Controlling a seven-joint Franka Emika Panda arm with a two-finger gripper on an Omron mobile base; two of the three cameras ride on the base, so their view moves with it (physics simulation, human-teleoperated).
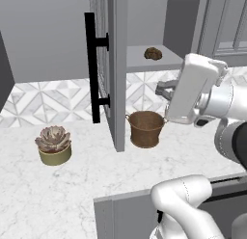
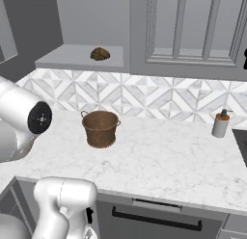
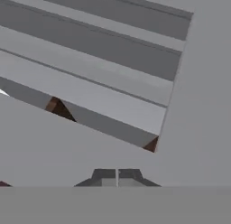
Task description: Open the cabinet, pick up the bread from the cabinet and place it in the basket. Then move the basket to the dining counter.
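While the left base view shows the open cabinet (image 1: 112, 64) door, the hand view shows the gripper (image 3: 117, 174) closed, empty.

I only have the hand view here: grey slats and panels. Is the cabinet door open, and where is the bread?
Observer: The cabinet door is swung open; the bread lies on its shelf.
Operator: And the basket?
Observer: The basket stands on the marble counter below that shelf, with nothing inside that I can see.
Operator: Is the gripper holding anything?
Observer: No. The gripper is shut on nothing, short of the shelf.
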